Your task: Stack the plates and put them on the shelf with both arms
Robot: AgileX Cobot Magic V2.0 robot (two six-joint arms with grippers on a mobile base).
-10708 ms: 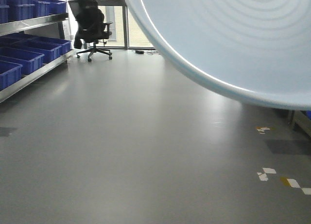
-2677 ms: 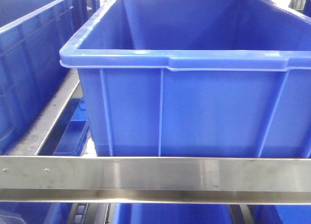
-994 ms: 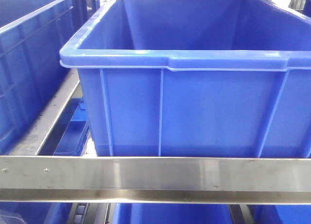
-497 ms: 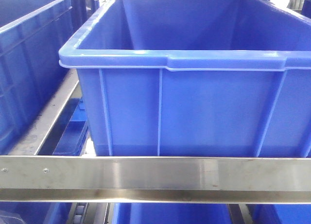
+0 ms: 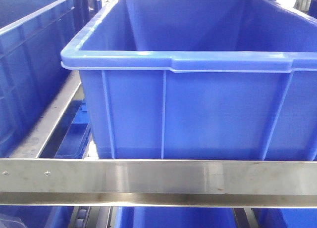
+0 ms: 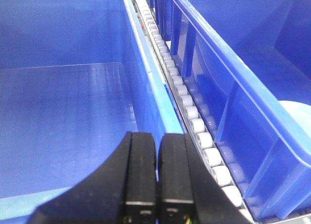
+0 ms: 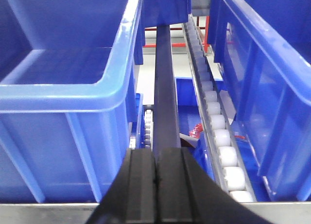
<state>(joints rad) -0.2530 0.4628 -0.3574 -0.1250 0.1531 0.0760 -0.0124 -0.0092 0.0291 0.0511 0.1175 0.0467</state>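
The shelf's brushed steel front beam (image 5: pixel 158 181) runs across the bottom of the front view, with a side rail (image 5: pixel 49 124) going back at the left. A pale bluish-white curved piece, seemingly a plate (image 6: pixel 297 119), lies inside the right-hand blue crate in the left wrist view; the rest of it is out of frame. No second plate shows. My left gripper (image 6: pixel 157 136) is shut and empty, above the near wall of a blue crate. My right gripper (image 7: pixel 156 153) is shut and empty, just over the shelf beam (image 7: pixel 43 212), in line with a dark rail (image 7: pixel 164 88).
A large blue crate (image 5: pixel 193 65) fills the front view, with another (image 5: pixel 25 50) to its left. White roller tracks (image 6: pixel 189 112) (image 7: pixel 218 136) run between the crates. More blue crates sit on the level below (image 5: pixel 173 218).
Earlier a plate filled the upper right of the front view in an open room. Now the view faces the crates on the shelf. Nothing but my right gripper moves over the last second.
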